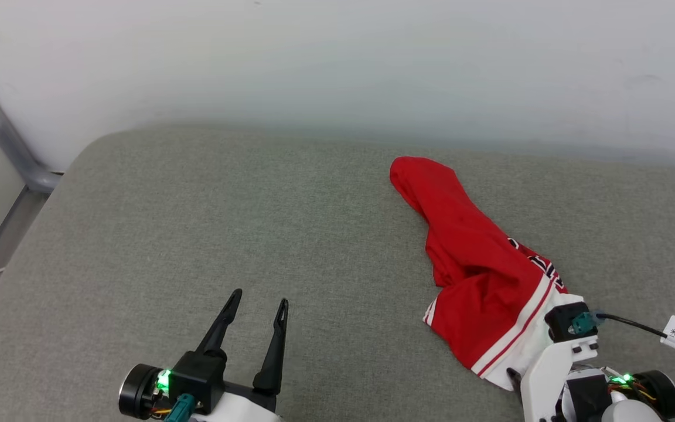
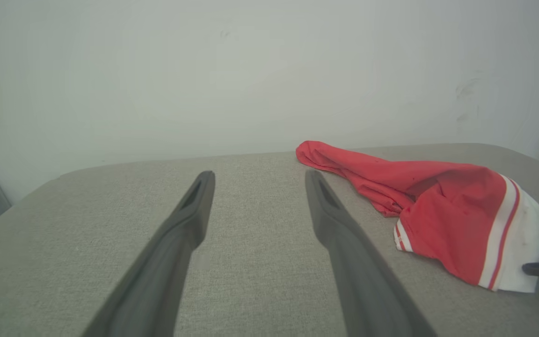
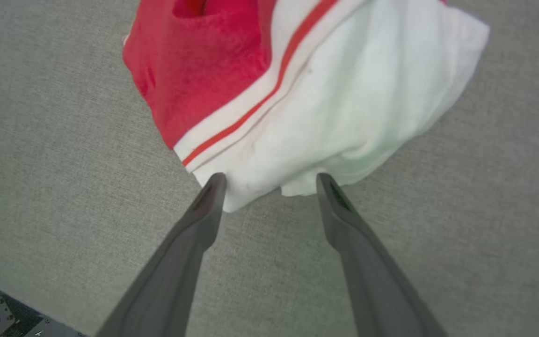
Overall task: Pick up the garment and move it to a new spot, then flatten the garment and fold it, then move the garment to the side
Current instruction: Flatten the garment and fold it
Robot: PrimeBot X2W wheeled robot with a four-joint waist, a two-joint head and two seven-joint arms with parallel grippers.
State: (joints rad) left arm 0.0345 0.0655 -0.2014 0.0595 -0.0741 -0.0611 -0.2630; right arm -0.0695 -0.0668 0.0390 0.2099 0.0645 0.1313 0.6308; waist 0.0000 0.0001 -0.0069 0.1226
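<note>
The red jersey (image 1: 472, 275) is located at 4 o'clock on the cushion (image 1: 197, 223). Pick-up is judged in hand: left gripper (image 1: 258, 302) and right gripper (image 3: 269, 180) are released (right at the white sleeve (image 3: 344, 103)); closure is required next.

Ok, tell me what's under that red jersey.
The jersey lies bunched on the grey fabric cushion, which shows all around it. Anything directly beneath its folds is covered, as is most of its black lettering.

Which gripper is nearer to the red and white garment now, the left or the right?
The right. The right gripper is open, its fingertips at the white edge of the garment. The left gripper, also open, is over the grey surface, well apart from it.
</note>
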